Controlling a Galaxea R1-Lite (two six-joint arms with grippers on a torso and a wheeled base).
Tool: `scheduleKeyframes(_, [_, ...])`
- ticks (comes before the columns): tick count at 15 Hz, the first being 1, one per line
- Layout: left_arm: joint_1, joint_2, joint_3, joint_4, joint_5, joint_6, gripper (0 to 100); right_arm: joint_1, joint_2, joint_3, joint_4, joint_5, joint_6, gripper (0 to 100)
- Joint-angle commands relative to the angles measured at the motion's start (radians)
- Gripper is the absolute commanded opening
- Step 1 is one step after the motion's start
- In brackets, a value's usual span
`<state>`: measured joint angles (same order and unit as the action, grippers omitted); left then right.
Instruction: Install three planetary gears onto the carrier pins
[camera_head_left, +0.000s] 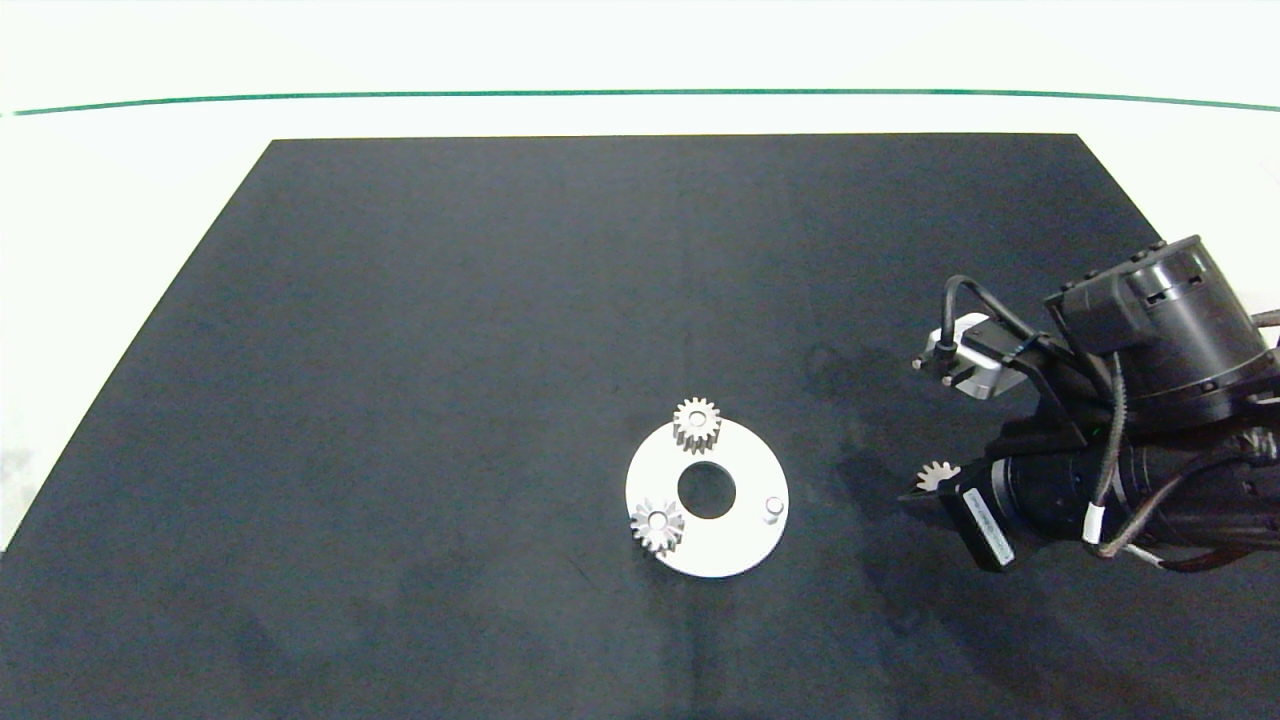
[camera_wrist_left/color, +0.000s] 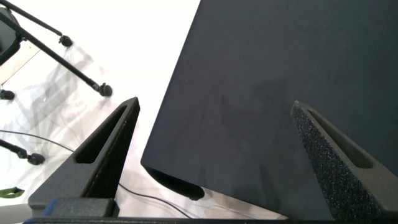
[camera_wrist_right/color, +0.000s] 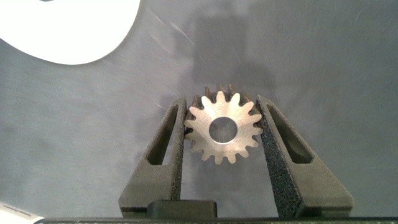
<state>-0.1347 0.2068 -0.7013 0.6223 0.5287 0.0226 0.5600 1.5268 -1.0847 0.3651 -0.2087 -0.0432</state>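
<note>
Now right gripper (camera_wrist_right/color: 221, 134) pinches third gear (camera_wrist_right/color: 222, 130), right of white disc (camera_head_left: 735, 550). You carry it level over bare pin (camera_head_left: 772, 507), centre hole, mesh nothing, lower gently. Left gripper (camera_wrist_left/color: 214, 162) spread, idle off bench.

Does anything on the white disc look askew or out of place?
Nothing stands out. Two small silver-grey metal gears sit on pins of the flat white round disc; the third short white pin is bare. The right hand holds the third gear beside the disc.
</note>
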Motion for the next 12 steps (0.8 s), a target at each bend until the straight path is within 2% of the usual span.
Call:
scheduleKeyframes(1, [0.001, 0.003, -0.004, 0.004, 0.002, 0.000, 100, 0.083, -0.005, -0.075, 0.005, -0.031, 0.000, 10])
scheduleKeyframes(4, [0.006, 0.003, -0.006, 0.004, 0.000, 0.000, 100, 0.120, 0.038, -0.089, 0.000, -0.052, 0.002, 10])
scheduleKeyframes(9, [0.018, -0.003, -0.004, 0.004, -0.003, 0.000, 100, 0.189, 0.099, -0.100, -0.012, -0.055, 0.002, 10])
scheduleKeyframes(12, [0.027, -0.004, -0.006, 0.004, -0.003, 0.000, 100, 0.210, 0.139, -0.152, -0.012, -0.055, 0.011, 10])
